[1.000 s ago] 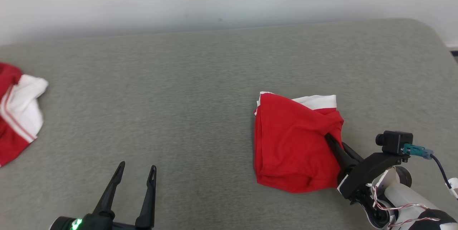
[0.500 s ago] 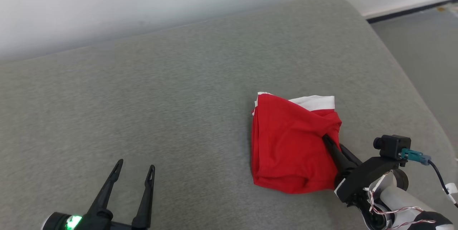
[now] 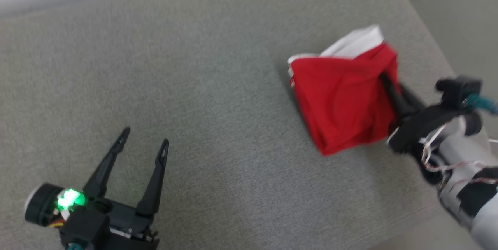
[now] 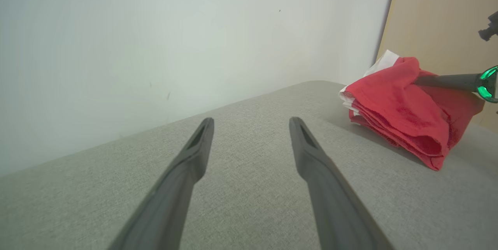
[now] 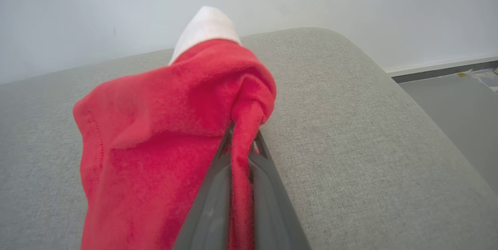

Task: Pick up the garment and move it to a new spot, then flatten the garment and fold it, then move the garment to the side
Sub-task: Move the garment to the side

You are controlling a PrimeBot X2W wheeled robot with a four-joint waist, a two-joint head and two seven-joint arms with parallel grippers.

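Garment (image 3: 342,102), red with a white band and folded into a bundle, sits near the far right corner of the grey tabletop (image 3: 218,86), its lower folds resting on the surface. My right claw (image 3: 386,79) is pinched shut on a red fold at its right side. The tabletop's right edge runs close beside it, with floor (image 3: 447,5) beyond. To the left I have a wide bare stretch up to my left claw (image 3: 144,141), which stands wide apart, holding nothing. Right fingertips are buried in fabric, and the head view is smeared. Against the earlier pictures the whole head view has swung, so the camera moved; the grip sits on the same fold, and the left claw is as wide as before.
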